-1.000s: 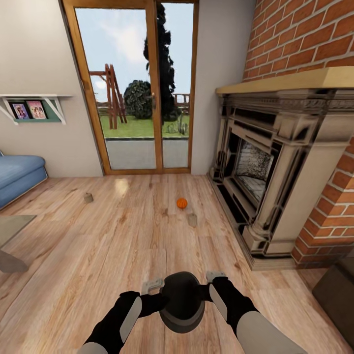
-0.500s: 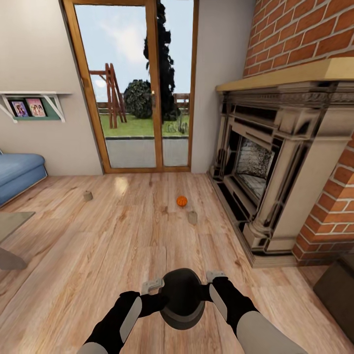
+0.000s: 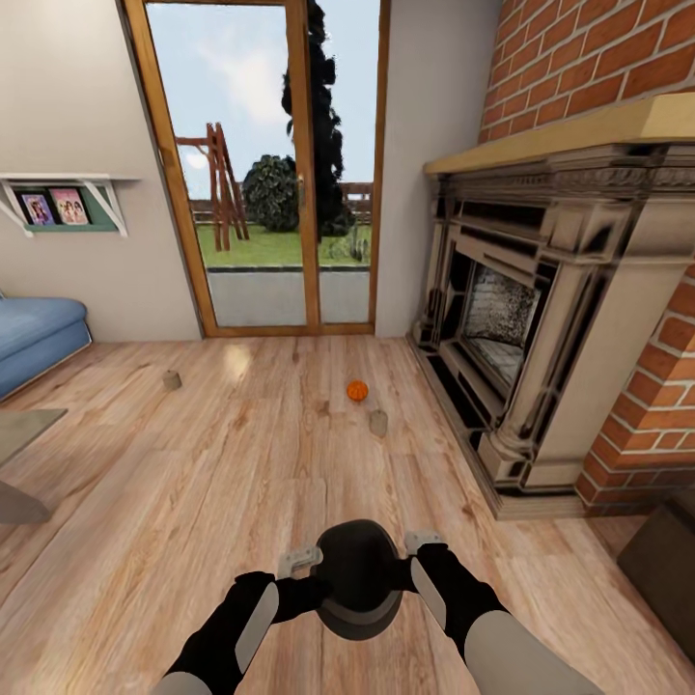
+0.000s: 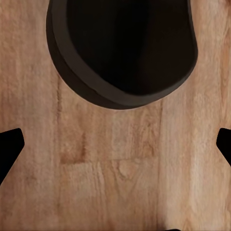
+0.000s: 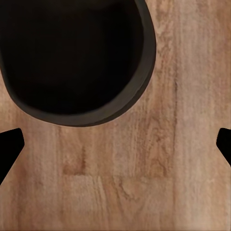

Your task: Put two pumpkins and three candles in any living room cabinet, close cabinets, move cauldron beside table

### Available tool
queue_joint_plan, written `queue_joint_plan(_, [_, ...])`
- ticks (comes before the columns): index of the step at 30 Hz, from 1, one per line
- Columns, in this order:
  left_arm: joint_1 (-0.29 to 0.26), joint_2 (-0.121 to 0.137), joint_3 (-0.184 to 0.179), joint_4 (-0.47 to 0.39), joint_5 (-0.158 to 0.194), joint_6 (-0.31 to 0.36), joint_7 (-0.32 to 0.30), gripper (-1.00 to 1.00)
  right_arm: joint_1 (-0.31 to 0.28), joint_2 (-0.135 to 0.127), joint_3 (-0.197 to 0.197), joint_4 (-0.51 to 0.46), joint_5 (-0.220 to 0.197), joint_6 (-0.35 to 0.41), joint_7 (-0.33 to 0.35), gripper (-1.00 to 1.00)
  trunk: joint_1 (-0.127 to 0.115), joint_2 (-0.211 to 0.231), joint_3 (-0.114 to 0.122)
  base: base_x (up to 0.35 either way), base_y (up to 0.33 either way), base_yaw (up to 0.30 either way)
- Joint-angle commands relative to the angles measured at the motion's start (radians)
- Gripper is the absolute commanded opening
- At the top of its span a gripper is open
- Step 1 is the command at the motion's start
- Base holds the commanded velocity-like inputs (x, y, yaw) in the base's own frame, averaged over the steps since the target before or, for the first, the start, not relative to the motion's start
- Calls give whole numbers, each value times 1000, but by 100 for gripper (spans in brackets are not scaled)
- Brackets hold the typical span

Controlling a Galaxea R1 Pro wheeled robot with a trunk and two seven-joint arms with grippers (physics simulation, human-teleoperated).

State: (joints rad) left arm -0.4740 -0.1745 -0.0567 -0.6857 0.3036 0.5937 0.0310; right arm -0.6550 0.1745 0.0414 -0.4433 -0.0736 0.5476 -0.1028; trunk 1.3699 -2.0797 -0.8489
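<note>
Two arms are reaching forward low in the head view, with the left claw and right claw flanking a dark round cauldron-like body near the robot's front. Both claws are standing apart: in each wrist view the black fingertips are sitting at opposite edges with bare floor between them, clamped on nothing.

One pumpkin is resting on the wooden floor, ahead of the robot and slightly right of centre, to the left of the fireplace. One candle is standing just beside it, on the nearer side, apart from it. Second candle is sitting well apart to the left, closer to the blue sofa.

Glass door with a wooden frame is showing a garden beyond. Wall shelf is holding framed photos. Brick wall is rising above the mantel. Dark brown unit is showing at the right edge; too little of it shows to tell what it is.

Wrist views are looking down at floorboards and the dark rounded body.
</note>
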Motion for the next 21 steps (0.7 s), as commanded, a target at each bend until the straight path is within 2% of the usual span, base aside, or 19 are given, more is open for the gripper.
queue_joint_plan(1, [0, 0, 0, 0, 0, 0, 0, 100, 0, 0, 0, 0, 0, 0, 0, 100, 4, -7, -3, 0, 0, 0])
queue_joint_plan(8, [0, 0, -1, 0, 0, 0, 1, 100, 0, 0, 0, 0, 0, 0, 0, 100, 31, -56, -25, 0, 0, 0])
queue_joint_plan(21, [0, 0, -1, 0, 0, 3, 0, 100, 0, 0, 0, 0, 0, 0, 0, 100, 31, -56, -25, 0, 0, 0])
